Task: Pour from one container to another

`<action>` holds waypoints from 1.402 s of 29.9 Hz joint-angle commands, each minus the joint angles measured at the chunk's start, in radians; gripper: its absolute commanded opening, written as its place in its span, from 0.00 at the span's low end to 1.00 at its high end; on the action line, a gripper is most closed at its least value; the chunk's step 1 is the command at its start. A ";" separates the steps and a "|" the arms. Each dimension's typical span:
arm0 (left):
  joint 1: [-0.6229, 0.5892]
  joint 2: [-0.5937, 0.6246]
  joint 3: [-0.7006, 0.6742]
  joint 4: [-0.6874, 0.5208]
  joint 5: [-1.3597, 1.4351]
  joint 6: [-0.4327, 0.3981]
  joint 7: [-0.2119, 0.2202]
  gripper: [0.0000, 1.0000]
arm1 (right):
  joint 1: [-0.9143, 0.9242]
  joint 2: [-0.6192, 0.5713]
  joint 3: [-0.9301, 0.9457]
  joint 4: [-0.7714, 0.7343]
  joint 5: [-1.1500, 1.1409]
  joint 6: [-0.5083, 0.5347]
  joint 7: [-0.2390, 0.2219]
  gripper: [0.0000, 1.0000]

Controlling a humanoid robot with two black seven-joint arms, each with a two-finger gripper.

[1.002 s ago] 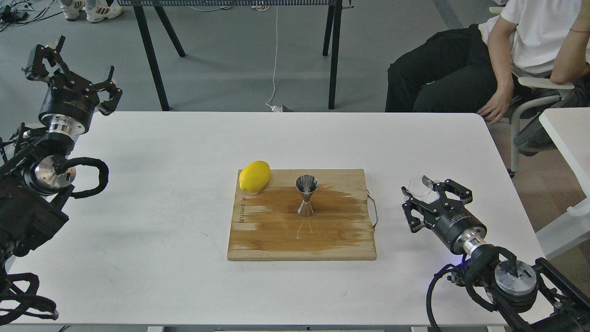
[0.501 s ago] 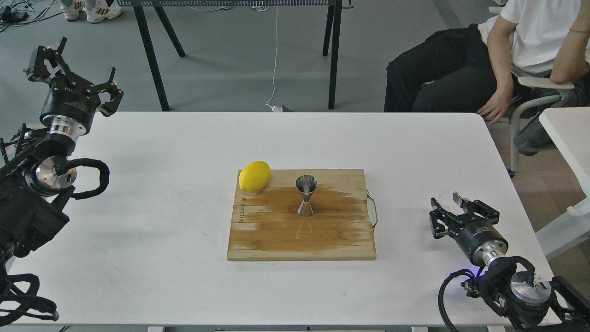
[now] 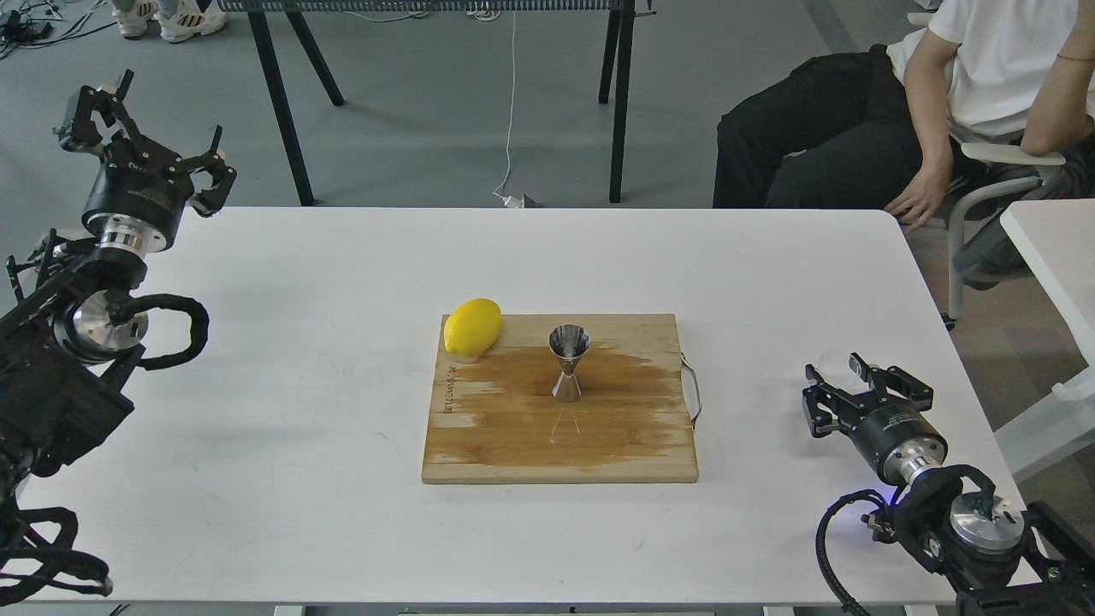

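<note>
**A:** Well, what has changed over the last second?

**B:** The right gripper (image 3: 864,387) has pulled back from the wooden board (image 3: 513,445), out towards the table's (image 3: 299,479) right edge. The little glass cup (image 3: 836,366) has travelled with it. In the last half second it has hardly shifted at all.

**A:** Where does the cup sit relative to the jaws?

**B:** At their far end, between the two fingertips. The jaws look fairly wide, but the glass is see-through and small here, so I cannot tell whether they are pinching its rim or have let it go.

**A:** And the steel jigger (image 3: 568,364)?

**B:** Upright on the board, well apart from those jaws, off to their left. The lemon (image 3: 472,327) lies further that way still, at the board's corner.

**A:** The other arm?

**B:** The left gripper (image 3: 162,115) hangs beyond the far left corner, jaws spread, nothing between them, and has barely drifted.

**A:** So what does the retreat mean?

**B:** Judging by it, and by the dark wet patch around the jigger, I'd say the pouring is over and the cup is being parked. Whether the jigger holds any liquid, I cannot see.
</note>
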 commanded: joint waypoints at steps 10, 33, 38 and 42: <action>0.000 0.000 -0.003 0.000 -0.002 0.000 -0.002 1.00 | 0.001 -0.001 -0.004 0.013 0.000 0.021 0.005 0.97; 0.008 -0.003 -0.003 0.000 -0.002 0.000 0.003 1.00 | 0.412 -0.041 -0.053 -0.230 -0.102 0.301 0.189 1.00; 0.009 -0.006 0.003 0.000 0.000 0.000 0.012 1.00 | 0.499 -0.052 -0.096 -0.265 -0.102 0.301 0.189 1.00; 0.008 -0.024 0.006 0.000 0.000 0.000 0.012 1.00 | 0.536 -0.050 -0.090 -0.265 -0.102 0.301 0.196 1.00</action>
